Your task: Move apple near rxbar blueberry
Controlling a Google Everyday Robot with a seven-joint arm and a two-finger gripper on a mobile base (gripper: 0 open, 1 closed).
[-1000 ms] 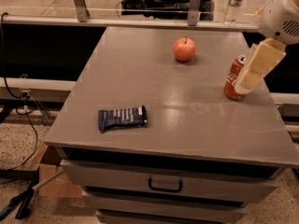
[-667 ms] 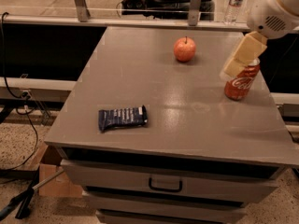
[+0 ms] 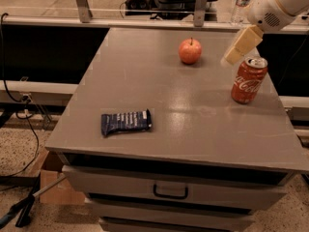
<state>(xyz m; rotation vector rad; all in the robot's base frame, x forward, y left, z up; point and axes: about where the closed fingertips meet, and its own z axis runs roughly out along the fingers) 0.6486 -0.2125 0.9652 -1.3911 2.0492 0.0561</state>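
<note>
Arm [image 3: 277,4] cut off by top-right edge, end effector [image 3: 242,46] near can [image 3: 248,80], rxbar blueberry [image 3: 126,122] lettering illegible

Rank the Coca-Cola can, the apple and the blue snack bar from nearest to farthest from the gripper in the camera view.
The gripper hangs at the far right, above the table.
1. Coca-Cola can: just beside it, by the right edge.
2. apple: to its left, back middle.
3. rxbar blueberry: front left, farthest.

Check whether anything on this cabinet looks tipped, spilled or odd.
Nothing stands out: the apple and Coca-Cola can stand upright, the rxbar blueberry lies flat, and the end effector hovers near the can's top.
</note>
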